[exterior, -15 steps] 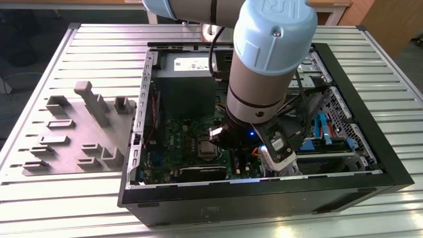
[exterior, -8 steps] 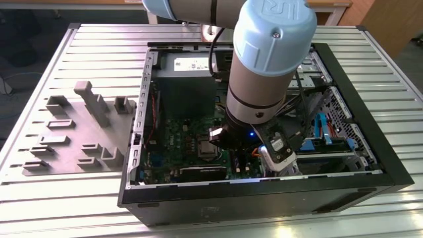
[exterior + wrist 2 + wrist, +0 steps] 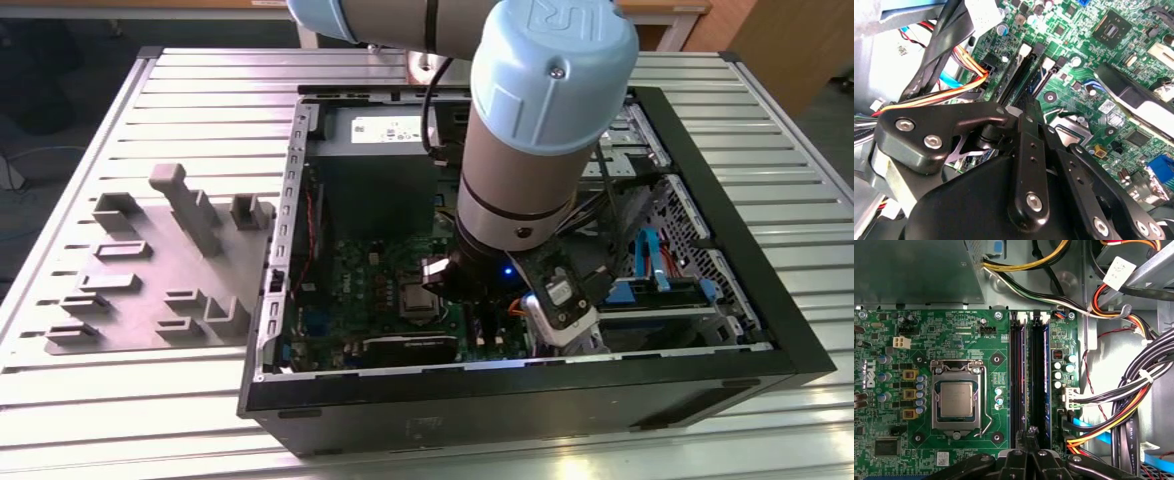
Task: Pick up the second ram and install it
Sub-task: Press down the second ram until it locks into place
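I read the fingers (image 3: 1029, 436) as closed: in both wrist views the two tips meet with no gap between them (image 3: 1023, 114). Whether anything thin is pinched there I cannot tell, because the linkage covers the contact. The tips hang low over the near end of the paired memory slots (image 3: 1024, 365) on the motherboard (image 3: 944, 330), inside the open computer case (image 3: 534, 400). I judge the second ram (image 3: 1035, 370) to be the dark narrow strip standing in the slot just ahead of the tips. Its long axis runs straight away from the fingers, towards the white latches at the far end. It lies edge-on, so no chips show, and I cannot tell it from the slot body with certainty, nor whether it is fully seated. The end nearest the fingers is hidden beneath them. The neighbouring slot runs parallel, just beside the first, and its contents are equally hard to read. A cable bundle (image 3: 1134, 390) lies well off to one side of the fingers. On the counter (image 3: 80, 400), the grey fixture plate (image 3: 147, 290) sits apart from the case.
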Controlling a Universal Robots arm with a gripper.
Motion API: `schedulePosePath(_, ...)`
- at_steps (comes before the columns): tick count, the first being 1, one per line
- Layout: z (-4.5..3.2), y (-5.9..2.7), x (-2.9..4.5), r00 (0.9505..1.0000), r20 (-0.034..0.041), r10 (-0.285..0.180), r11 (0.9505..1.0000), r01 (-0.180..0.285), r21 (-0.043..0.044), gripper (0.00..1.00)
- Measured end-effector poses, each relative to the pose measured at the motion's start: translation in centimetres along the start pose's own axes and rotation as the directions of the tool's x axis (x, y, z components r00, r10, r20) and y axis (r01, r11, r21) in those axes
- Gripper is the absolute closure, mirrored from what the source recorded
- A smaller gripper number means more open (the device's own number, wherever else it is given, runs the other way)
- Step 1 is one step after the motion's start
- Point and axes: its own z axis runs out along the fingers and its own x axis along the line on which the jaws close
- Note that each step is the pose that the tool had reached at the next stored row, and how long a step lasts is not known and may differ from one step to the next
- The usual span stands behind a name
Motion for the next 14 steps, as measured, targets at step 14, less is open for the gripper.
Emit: schedulePosePath(14,-2.13,0.16,-0.05,1.0000,0.0002,0.000,1.0000,0.000,-0.0007,0.89)
